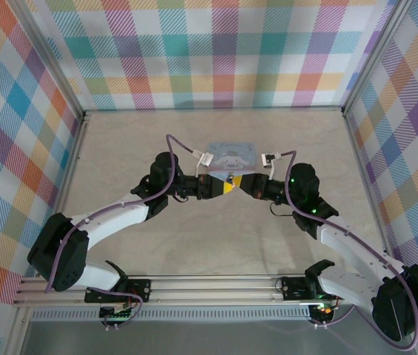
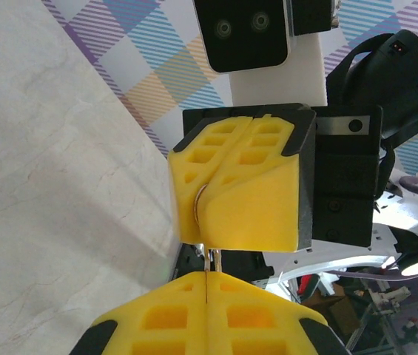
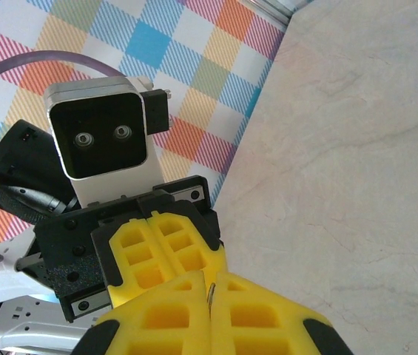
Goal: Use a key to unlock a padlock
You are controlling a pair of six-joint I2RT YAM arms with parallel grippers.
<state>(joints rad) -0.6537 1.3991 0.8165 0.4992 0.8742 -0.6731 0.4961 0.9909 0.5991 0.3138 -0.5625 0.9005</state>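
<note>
My left gripper and right gripper meet tip to tip at mid-table, just in front of the tin. Both are shut. In the left wrist view, thin silvery slivers of the key run from my left gripper up into the right gripper's yellow fingers, where a curved metal edge shows in the seam. In the right wrist view, a grey sliver of the key sits pinched in my right gripper. A small dark shape at the tin's near edge may be the padlock; it is too small to be sure.
The pale blue tin with a white cartoon figure lies flat behind the grippers. Checked walls enclose the pale table on three sides. A metal rail with the arm bases runs along the near edge.
</note>
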